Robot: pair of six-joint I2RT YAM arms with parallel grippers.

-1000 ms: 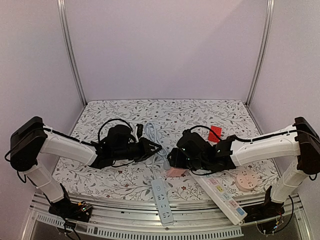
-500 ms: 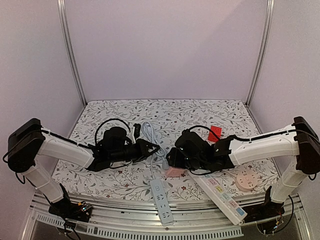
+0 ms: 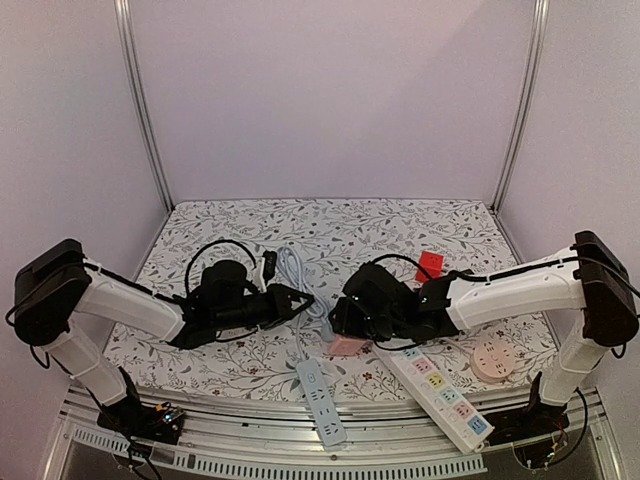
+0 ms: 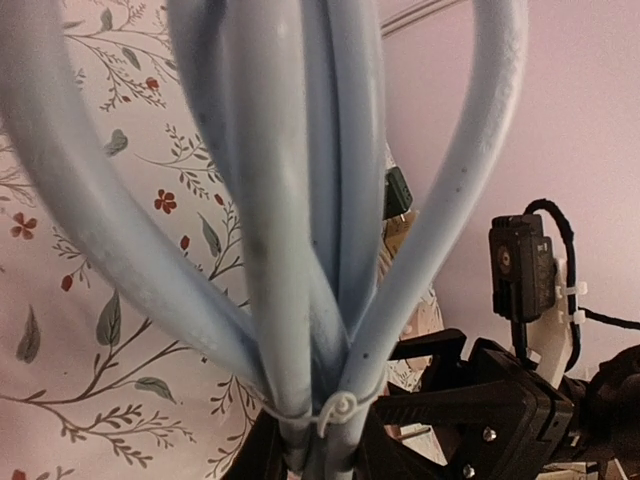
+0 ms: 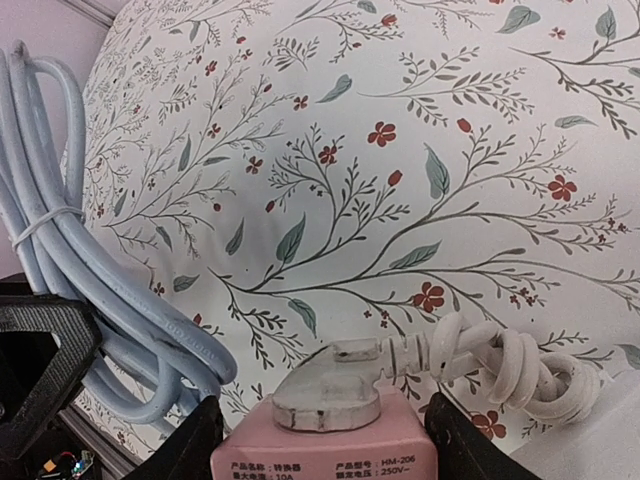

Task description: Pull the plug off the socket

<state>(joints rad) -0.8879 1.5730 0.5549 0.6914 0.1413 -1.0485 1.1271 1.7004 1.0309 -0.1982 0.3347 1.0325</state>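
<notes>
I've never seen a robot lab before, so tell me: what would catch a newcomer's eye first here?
Mid-table on the floral tablecloth, two claws nearly meet. The left claw grips a tied bundle of pale blue cable. Beside it, the right claw clamps a small pink socket block with a flat white plug in its top.

Lab booth: aluminium posts (image 3: 142, 100), plain walls (image 3: 330, 90)
</notes>
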